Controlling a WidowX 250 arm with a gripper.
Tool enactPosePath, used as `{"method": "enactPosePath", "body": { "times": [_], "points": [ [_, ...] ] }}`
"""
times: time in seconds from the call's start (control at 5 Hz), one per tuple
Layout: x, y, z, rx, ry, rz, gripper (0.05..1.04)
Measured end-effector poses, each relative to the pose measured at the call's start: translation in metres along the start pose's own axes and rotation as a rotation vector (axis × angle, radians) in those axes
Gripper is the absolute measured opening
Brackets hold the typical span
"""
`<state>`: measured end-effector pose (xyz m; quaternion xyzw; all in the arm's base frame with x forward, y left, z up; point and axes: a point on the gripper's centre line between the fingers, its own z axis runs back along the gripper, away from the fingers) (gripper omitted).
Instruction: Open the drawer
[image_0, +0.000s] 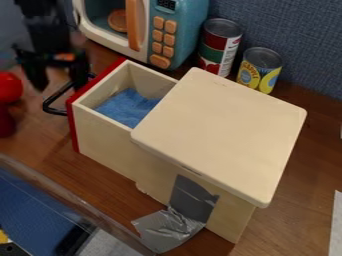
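Well, drawer (107, 140) out | hand (60, 84) released, near handle (47, 105) | red front edge (73, 125) near microwave (184, 35)

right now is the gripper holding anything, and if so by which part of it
Nothing is held: the gripper has its fingers spread apart, not closed on the black handle of the open drawer.

Behind the far edge of the brown wooden table (294, 215) stood a blue-grey wall (294, 30), whose surface looked like woven cloth, and beyond the near left edge there was a blue surface (33, 212) with a pale grey patch (110, 246) beside it.
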<state>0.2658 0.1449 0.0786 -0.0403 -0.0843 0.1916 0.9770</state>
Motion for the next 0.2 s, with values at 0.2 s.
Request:
{"method": "enactPosePath", "body": {
  "times": [0.2],
  "points": [
    [0.0056, 0.0, 0.0386, -0.076, 0.022, 0.037, 1.001]
  ]
}}
